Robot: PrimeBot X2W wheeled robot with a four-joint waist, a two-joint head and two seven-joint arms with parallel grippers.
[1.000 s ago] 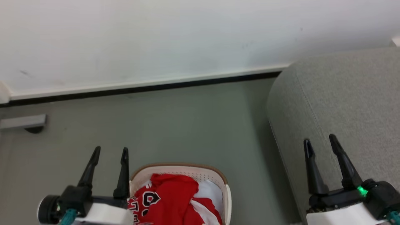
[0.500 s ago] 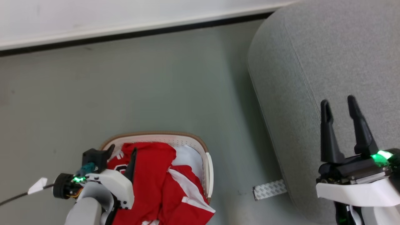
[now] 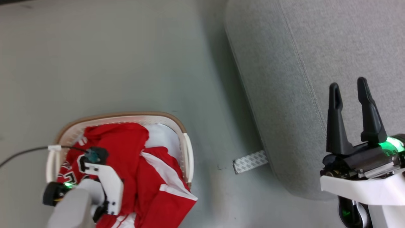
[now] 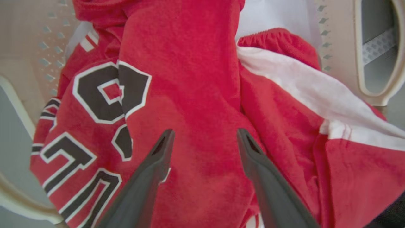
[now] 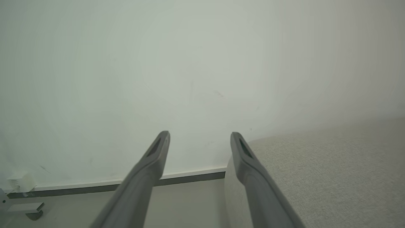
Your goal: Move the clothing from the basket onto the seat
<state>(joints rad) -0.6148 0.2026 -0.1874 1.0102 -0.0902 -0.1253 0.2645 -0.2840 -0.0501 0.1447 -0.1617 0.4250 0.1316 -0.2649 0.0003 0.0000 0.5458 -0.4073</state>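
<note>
The red clothing (image 3: pixel 126 148) with white trim and black-and-white lettering is heaped in the cream basket (image 3: pixel 126 114) at the lower left, one piece hanging over the near rim. My left arm (image 3: pixel 106 186) points down into the basket. In the left wrist view my left gripper (image 4: pixel 202 134) is open just above the clothing (image 4: pixel 190 79), with its fingers straddling a red fold beside the lettering and the basket (image 4: pixel 341 63) wall at the right. My right gripper (image 3: pixel 348 83) is open and holds nothing above the grey seat (image 3: pixel 284 79). The right wrist view has the right gripper (image 5: pixel 199 134) facing the wall, with the seat (image 5: pixel 316 164) below it.
A pale white sheet (image 3: pixel 161 139) lies in the basket under the red pieces. A strip of patterned tape (image 3: pixel 250 161) lies on the grey floor between basket and seat. A black cable (image 3: pixel 19 155) runs to my left gripper. A baseboard (image 5: pixel 190 175) lines the white wall.
The head camera has tilted down, so the wall has left its view. My left arm has swung down from beside the basket to over the clothing. The right gripper stays open over the seat.
</note>
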